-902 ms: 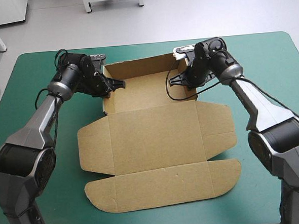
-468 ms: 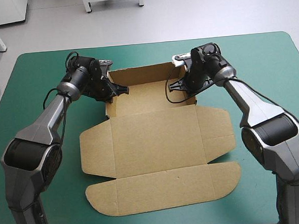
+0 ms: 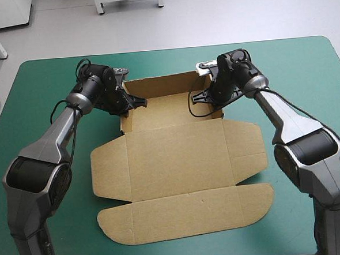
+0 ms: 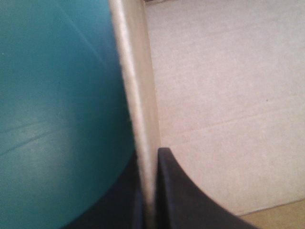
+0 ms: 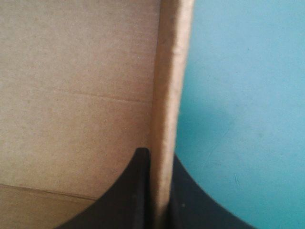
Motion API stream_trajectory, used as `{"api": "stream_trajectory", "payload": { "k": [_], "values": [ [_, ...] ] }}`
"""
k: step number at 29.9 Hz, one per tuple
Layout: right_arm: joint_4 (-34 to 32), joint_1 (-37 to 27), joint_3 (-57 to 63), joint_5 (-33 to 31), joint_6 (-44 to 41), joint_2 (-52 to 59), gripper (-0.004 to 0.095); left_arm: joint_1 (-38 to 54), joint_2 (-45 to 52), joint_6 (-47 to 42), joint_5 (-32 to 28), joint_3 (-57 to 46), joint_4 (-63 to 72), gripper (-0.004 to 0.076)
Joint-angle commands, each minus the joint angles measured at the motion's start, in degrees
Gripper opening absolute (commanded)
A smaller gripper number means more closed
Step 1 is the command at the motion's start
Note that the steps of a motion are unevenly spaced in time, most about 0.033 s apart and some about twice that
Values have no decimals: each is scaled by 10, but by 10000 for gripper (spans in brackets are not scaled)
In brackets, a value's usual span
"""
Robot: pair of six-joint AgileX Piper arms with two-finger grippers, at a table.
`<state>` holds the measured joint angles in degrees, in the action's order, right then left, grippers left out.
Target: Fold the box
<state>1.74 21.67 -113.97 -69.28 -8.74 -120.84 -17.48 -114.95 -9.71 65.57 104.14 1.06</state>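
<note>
My left gripper [image 4: 150,160] nips a thin raised wall of the matte brown board box [image 3: 178,161] between its fingers; right gripper [image 5: 160,160] likewise, opposite wall.

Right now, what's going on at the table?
Both arms are working the brown box on the teal-green table. The left jaws are shut on its left side wall, the right jaws on its right side wall. The back wall stands too; the lid and flaps lie flat toward the near edge.
</note>
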Motion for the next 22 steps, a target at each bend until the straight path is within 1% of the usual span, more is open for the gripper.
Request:
{"api": "stream_trajectory", "payload": {
  "k": [1,2,4,6,8,9,11,12,22],
  "values": [
    [-20,-4,-10,-19,26,19,43,-3,26,28,-19,14,-23,43],
    [-17,-4,-11,-18,26,19,79,-3,26,29,-19,14,-23,83],
    [-17,-4,-14,-15,27,19,175,-3,26,32,-19,14,-18,190],
    [-17,-4,-21,-15,27,19,330,-3,26,32,-19,14,-17,309],
    [-17,-4,-29,-21,26,19,490,-3,27,32,-19,14,-17,401],
    [-17,-4,-35,-21,26,19,555,-3,27,32,-20,14,-17,428],
    [-14,-4,-44,-21,25,19,633,-3,31,32,-25,14,-17,468],
    [-12,-4,-48,-21,24,19,648,-3,33,32,-29,14,-17,478],
    [-9,-4,-90,-21,24,24,648,-3,69,32,-59,15,-17,481]
  ]
}}
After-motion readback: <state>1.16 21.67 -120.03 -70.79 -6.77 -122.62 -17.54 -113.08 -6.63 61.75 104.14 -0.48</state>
